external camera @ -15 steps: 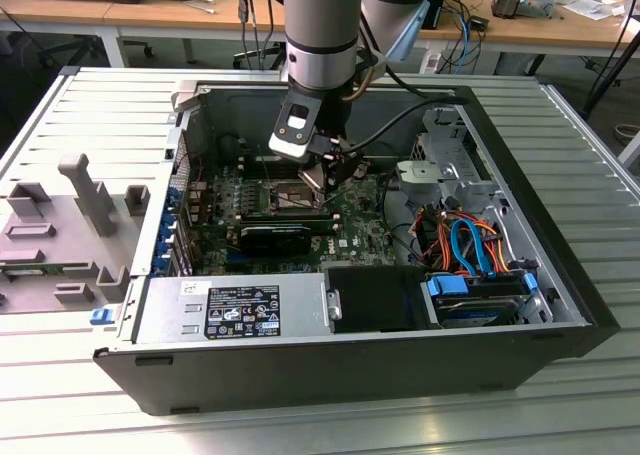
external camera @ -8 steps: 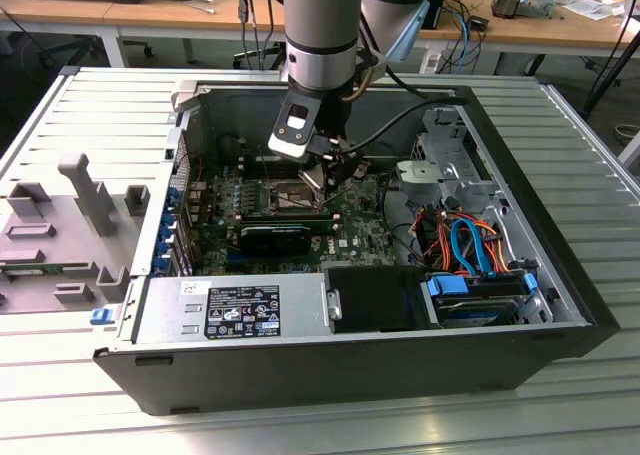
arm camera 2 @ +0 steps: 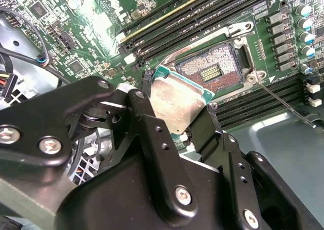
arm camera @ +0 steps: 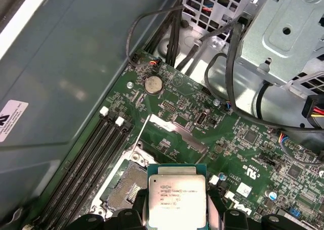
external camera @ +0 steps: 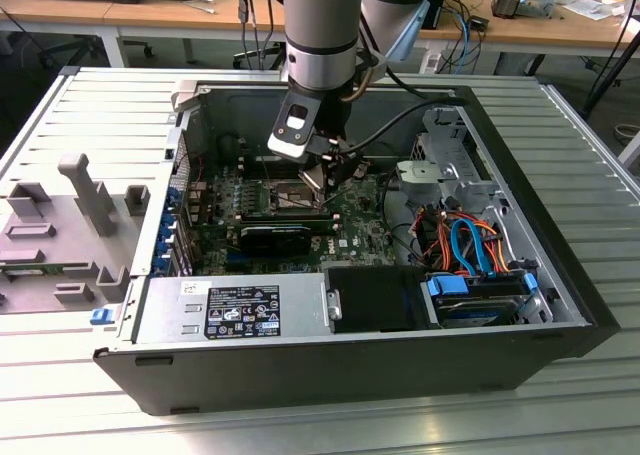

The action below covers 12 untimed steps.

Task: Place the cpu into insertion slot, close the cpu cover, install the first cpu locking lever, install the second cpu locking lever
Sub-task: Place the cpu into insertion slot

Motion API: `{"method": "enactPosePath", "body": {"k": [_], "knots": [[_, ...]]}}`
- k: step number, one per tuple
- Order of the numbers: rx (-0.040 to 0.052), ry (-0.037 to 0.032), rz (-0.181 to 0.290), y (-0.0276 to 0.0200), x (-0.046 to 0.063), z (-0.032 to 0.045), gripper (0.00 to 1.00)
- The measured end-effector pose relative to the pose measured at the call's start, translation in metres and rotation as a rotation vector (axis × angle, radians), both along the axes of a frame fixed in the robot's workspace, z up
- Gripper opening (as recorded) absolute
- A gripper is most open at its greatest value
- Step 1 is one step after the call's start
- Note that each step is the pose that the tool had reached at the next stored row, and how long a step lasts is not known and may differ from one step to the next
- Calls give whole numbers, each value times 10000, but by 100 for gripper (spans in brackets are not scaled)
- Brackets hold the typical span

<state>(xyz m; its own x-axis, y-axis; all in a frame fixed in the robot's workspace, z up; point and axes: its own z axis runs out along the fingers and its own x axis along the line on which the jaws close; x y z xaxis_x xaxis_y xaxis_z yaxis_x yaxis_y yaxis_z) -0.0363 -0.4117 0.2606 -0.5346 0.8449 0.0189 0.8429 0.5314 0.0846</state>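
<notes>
In the exterior view I have my pincer [external camera: 322,175] low inside the open case, over the motherboard [external camera: 350,225]. The insertion slot [external camera: 283,197] lies near it, at about eight o'clock. In the second wrist view the jaws pinch the cpu [arm camera 2: 177,104] by opposite edges, tilted, above the uncovered insertion slot [arm camera 2: 212,71]. In the first wrist view the cpu [arm camera: 176,202] is unseated, and the insertion slot [arm camera: 126,182] is just beside it.

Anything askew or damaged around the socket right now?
Nothing looks damaged. The cpu, clamped in the gripper, looks tilted against the motherboard and overlaps one corner of the open insertion slot, not seated.
</notes>
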Motion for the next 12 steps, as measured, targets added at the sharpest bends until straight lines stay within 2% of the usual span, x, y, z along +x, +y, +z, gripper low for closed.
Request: {"method": "enactPosePath", "body": {"k": [12], "knots": [[0,0,-115,0,0,-6,55]]}}
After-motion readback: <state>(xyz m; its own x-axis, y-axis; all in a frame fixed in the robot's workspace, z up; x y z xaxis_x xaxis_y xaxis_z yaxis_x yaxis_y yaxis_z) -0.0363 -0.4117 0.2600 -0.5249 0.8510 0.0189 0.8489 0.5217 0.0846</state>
